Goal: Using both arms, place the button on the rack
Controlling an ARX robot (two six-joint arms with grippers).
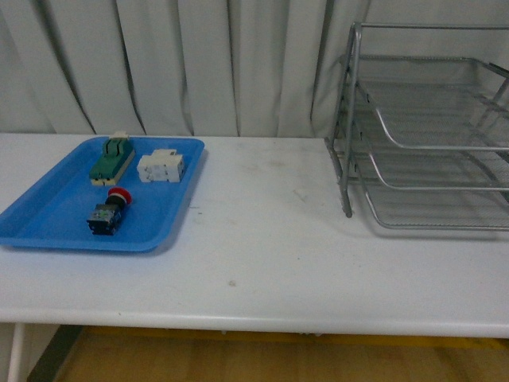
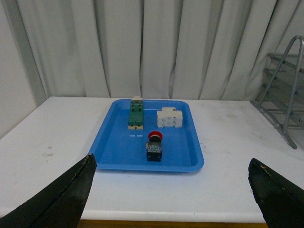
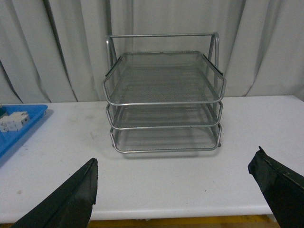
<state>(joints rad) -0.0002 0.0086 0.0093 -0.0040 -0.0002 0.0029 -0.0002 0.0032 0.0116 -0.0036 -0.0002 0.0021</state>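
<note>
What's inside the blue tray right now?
Three parts: the button nearest the robot, a green-and-cream switch block and a white breaker behind it. Only the blue tray floor beneath them is hidden.

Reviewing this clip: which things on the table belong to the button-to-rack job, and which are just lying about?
Belongs to the job: red-capped button, lying in the blue tray; wire-mesh rack.
Just lying about: green-and-cream switch block; white breaker, both in the same tray.
</note>
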